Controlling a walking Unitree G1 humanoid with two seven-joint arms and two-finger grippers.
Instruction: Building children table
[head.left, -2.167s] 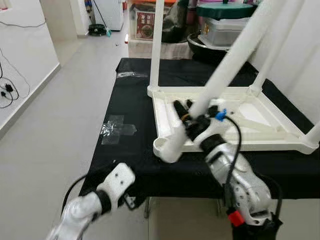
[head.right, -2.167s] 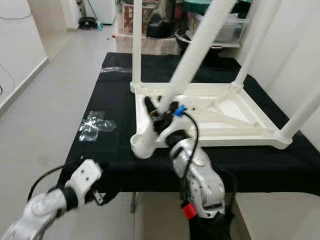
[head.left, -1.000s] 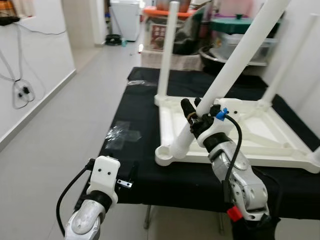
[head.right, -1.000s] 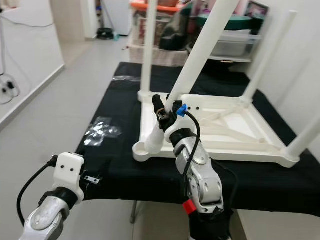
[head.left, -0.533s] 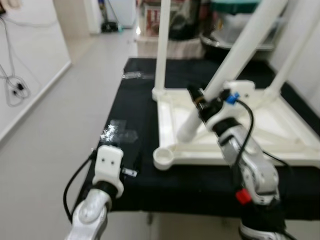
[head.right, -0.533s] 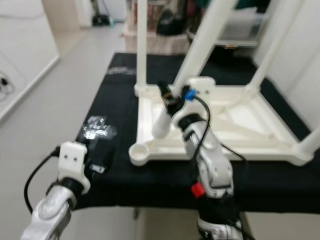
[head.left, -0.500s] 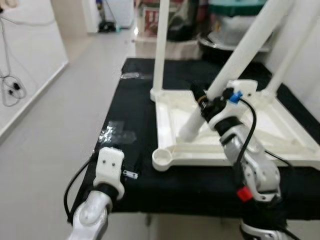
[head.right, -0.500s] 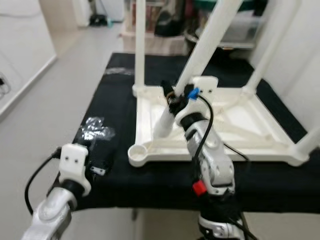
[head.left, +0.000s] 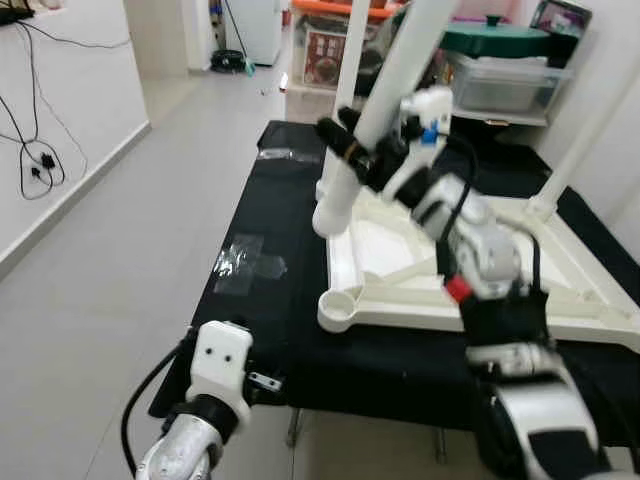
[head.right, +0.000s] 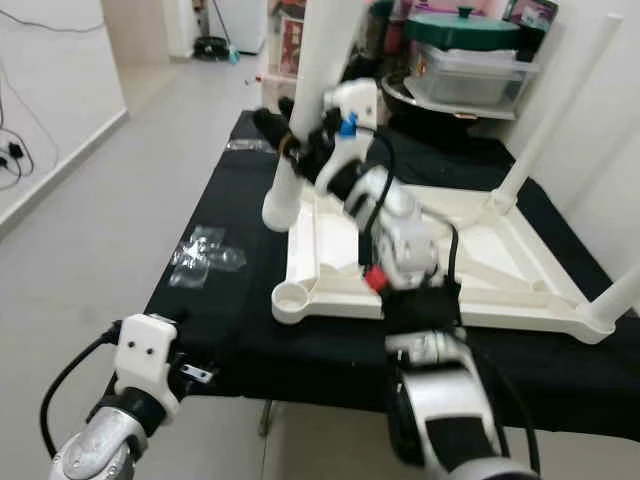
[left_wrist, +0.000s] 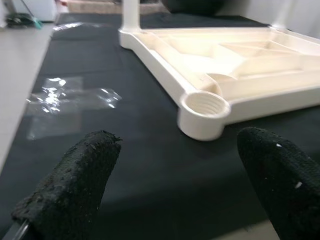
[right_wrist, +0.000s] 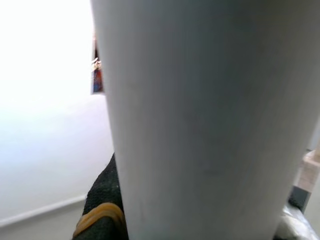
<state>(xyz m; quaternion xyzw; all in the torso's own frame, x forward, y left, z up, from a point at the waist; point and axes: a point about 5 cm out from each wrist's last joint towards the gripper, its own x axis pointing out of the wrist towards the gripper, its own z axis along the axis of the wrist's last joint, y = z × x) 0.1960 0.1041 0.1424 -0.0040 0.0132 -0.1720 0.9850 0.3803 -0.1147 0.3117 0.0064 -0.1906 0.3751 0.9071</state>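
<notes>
The children's table top (head.left: 560, 265) lies upside down on the black-covered table (head.left: 270, 215), toward its right half, with 3 legs already standing in its corners. The 4th corner socket (left_wrist: 204, 102), nearest the table's front edge, is empty. The right gripper (head.left: 365, 155) is clamped around the loose white leg (head.left: 350, 150), holding it tilted in the air above the top's left rim, its lower end clear of the socket. The left gripper (left_wrist: 175, 165) hovers at the table's front edge with fingers apart, facing the socket and holding nothing.

To seat the leg well, I judge it should be brought upright, its end centred over the empty socket, then lowered straight and turned into the threads.
</notes>
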